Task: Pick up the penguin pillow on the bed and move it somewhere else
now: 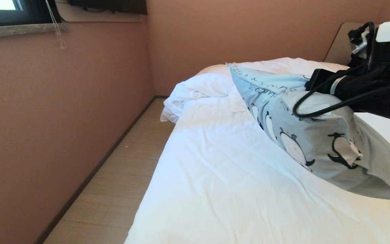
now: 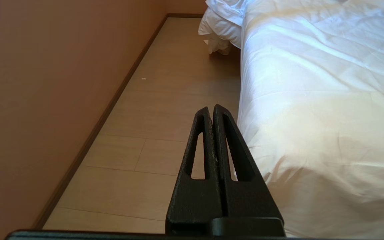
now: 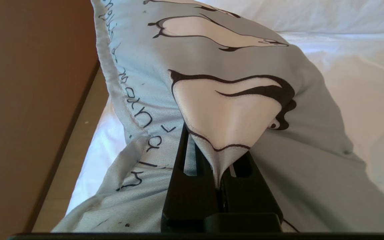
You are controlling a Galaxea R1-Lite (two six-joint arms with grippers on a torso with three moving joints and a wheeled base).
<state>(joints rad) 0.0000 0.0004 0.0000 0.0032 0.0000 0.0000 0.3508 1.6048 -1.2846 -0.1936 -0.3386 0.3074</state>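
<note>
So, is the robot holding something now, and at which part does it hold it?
Yes. The right gripper is shut on the penguin pillow, pinching a fold of its printed cover between the fingers, with the pillow raised over the bed. The left gripper holds nothing.

**What we can't see**

The pillow (image 1: 320, 135) runs off the right edge of the head view, and the right arm (image 1: 367, 88) covers its top. Its writing is too bent to read. The bed (image 1: 235, 176) is cut off at the bottom.
</note>
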